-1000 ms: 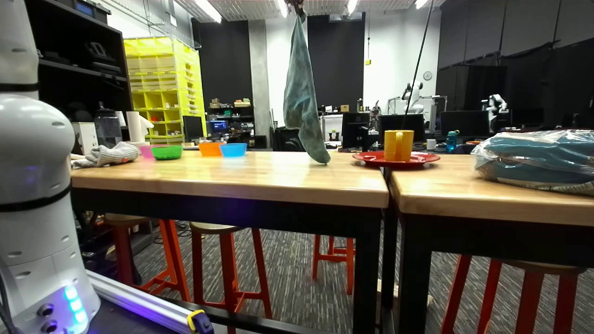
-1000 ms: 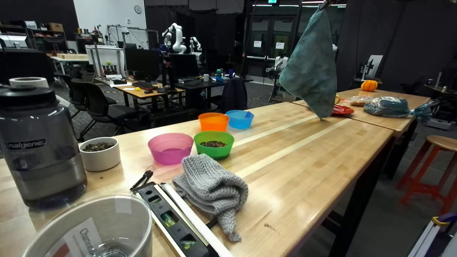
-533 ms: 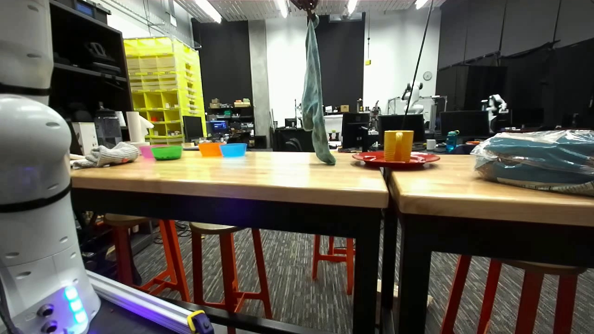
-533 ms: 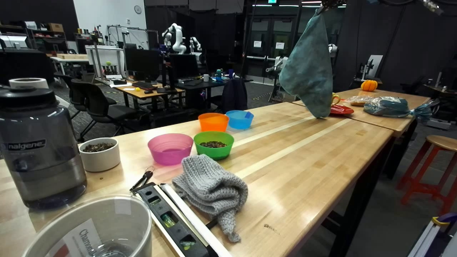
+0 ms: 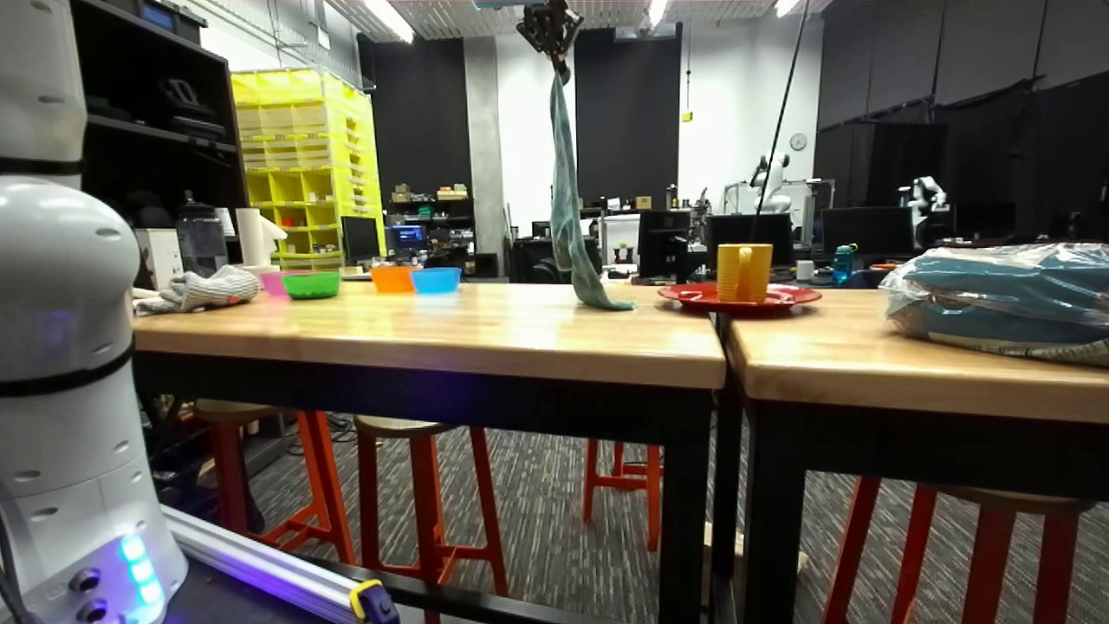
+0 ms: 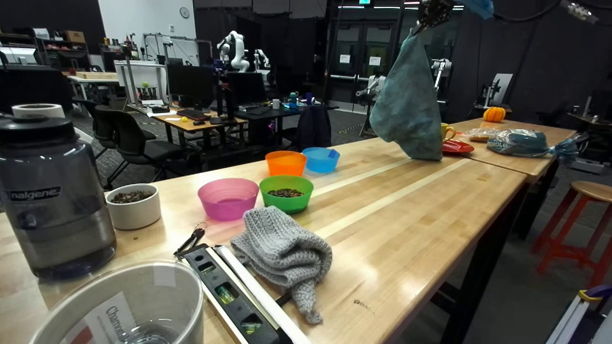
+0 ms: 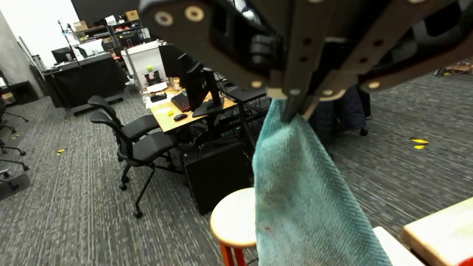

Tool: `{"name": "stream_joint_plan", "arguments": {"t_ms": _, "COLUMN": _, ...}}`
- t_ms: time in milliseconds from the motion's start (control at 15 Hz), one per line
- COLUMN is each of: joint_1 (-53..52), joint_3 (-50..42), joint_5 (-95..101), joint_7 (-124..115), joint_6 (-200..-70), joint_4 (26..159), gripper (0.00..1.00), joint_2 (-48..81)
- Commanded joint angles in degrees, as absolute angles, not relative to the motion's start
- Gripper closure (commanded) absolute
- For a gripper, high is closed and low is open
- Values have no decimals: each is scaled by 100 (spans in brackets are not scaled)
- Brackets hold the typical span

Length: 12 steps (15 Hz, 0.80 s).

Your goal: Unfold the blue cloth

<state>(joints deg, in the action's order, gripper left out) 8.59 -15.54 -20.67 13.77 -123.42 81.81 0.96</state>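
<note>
A long wooden tabletop [image 6: 392, 224] runs away through an exterior view, and a second tabletop [image 5: 832, 342] stands just beside its far end. Behind them rises a yellow storage rack [image 5: 299, 160]. The base and lower links of a white robot arm [image 5: 65, 286] stand at the left edge of an exterior view. A stool [image 5: 407, 425] with red legs is partly under the long tabletop.

The blue cloth [image 6: 406, 105] hangs over the far part of the long tabletop, limp, creased and widening downward from a narrow top. Seen nearly edge-on in an exterior view, its lower end [image 5: 598, 297] bends sideways and appears to touch the wood. A blue bundle [image 5: 996, 299] in clear plastic lies on the second tabletop.

Above the cloth, the dark hand [image 7: 295, 112] points down, its fingers closed together and pinching the cloth's top end between their tips.

A spirit level [image 6: 216, 279] lies on the long tabletop, with a grey knitted cloth [image 6: 287, 248] bunched just beside it. A dark bottle [image 6: 55, 205] stands upright nearby. A red plate [image 5: 676, 295] lies by the gap between the tabletops. Near the knitted cloth a pink bowl [image 6: 228, 208] and a green bowl [image 6: 287, 205] stand side by side, the green holding small dark pieces; an orange bowl [image 6: 286, 164] and a light-blue bowl [image 6: 321, 160] stand beyond them. A yellow mug [image 5: 743, 273] stands upright on the plate. A key ring [image 6: 193, 236] lies at the level's end.
</note>
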Motion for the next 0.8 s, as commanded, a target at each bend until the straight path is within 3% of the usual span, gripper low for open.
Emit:
{"name": "stream_joint_plan", "arguments": {"t_ms": 0, "joint_1": 637, "joint_3": -1334, "joint_5": -1828, "joint_7": 1316, "joint_6": -12573, "joint_4": 9439, "gripper": 100, "joint_2": -787}}
{"name": "stream_joint_plan", "arguments": {"t_ms": 733, "joint_1": 505, "joint_3": -618, "joint_5": -1101, "joint_7": 919, "joint_6": -12852, "joint_4": 12798, "gripper": 100, "joint_2": -2968}}
